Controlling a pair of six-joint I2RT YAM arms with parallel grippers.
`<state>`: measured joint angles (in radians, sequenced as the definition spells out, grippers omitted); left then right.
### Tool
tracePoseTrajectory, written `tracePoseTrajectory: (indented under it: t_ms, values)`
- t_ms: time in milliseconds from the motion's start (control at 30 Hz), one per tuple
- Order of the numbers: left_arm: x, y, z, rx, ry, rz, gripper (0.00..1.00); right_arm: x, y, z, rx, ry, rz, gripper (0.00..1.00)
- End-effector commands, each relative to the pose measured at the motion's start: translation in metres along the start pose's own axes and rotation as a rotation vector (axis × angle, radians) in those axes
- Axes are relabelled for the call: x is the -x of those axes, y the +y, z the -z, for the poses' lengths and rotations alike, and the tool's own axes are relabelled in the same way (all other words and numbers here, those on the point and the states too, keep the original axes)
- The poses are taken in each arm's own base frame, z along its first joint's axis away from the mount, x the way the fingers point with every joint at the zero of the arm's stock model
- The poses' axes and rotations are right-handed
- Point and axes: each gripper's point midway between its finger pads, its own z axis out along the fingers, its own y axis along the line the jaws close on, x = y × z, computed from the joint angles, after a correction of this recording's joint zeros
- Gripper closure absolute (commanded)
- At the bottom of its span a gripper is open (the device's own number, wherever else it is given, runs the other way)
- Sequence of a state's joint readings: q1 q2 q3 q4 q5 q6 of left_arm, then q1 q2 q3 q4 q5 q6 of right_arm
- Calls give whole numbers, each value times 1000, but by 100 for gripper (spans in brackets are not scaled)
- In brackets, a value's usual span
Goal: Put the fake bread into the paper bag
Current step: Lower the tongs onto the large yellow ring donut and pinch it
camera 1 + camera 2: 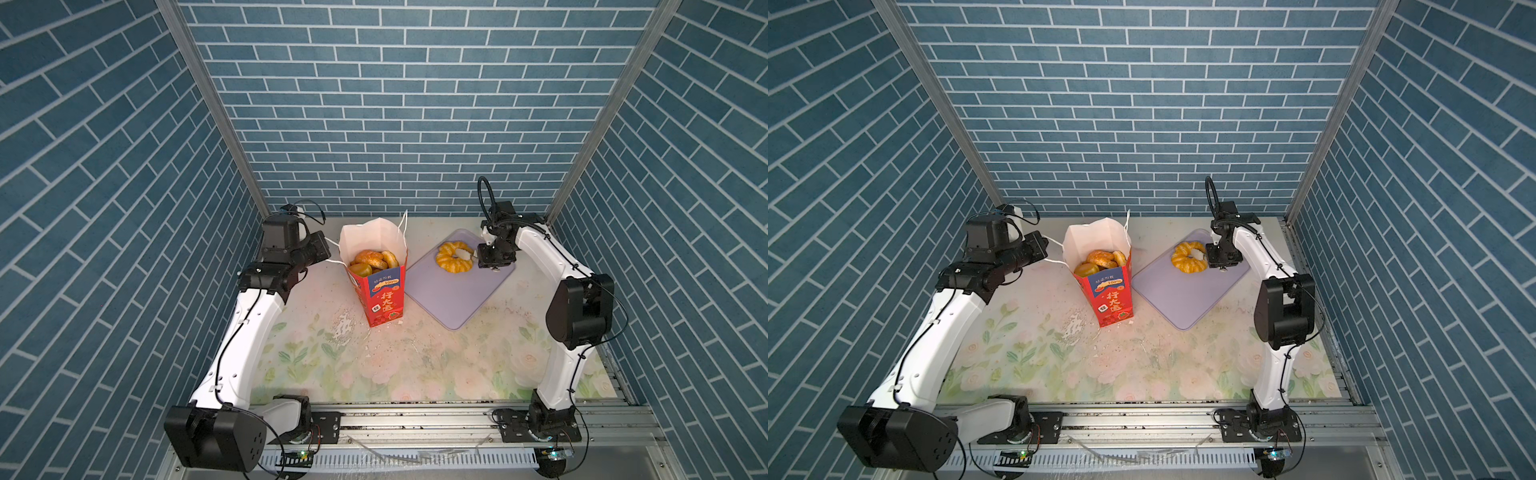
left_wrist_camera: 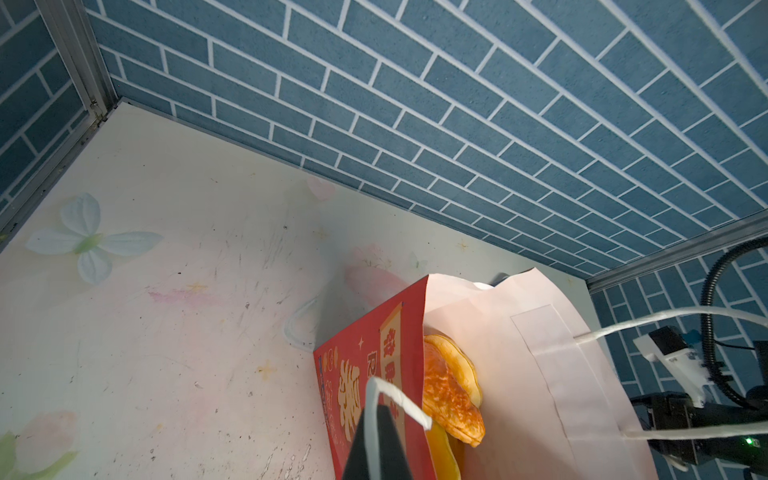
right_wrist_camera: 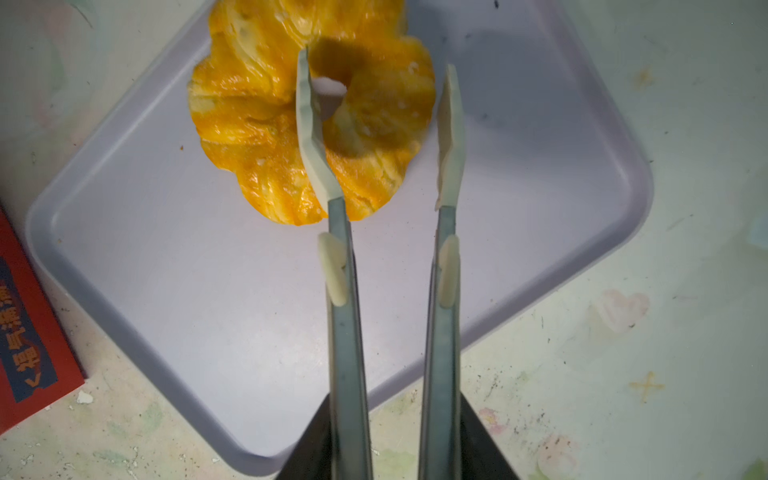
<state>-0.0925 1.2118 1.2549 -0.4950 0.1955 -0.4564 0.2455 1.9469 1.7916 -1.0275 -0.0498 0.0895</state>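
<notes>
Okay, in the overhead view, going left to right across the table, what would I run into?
The left gripper → paper bag → ring donut → right gripper.

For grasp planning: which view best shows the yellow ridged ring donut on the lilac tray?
Right wrist view: the glossy yellow ring donut is close, ridges clear. Both top views show it small; left wrist view misses it.

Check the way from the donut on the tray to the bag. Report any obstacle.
Nothing visible blocks it. The donut lies on the tray beside the open bag; the left end effector holds a handle on the bag's other side, off the route.
</notes>
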Motion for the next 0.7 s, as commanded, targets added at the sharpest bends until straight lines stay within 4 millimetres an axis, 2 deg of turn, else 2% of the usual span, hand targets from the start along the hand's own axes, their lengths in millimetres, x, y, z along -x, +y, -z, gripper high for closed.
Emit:
tracePoseTrajectory:
  t_ms: [0, 267, 433, 667]
  values:
    - [7, -4, 5, -9, -31, -8, 100, 9, -3, 12, -15, -7, -2, 58]
    - [7, -3, 9, -1, -38, -11, 100, 3, 1, -7, 12, 62, 21, 58]
    - [6, -3, 7, -3, -34, -11, 100, -8, 1, -14, 14, 107, 38, 58]
    - [6, -3, 8, -6, -33, -12, 100, -10, -3, -21, -1, 140, 39, 58]
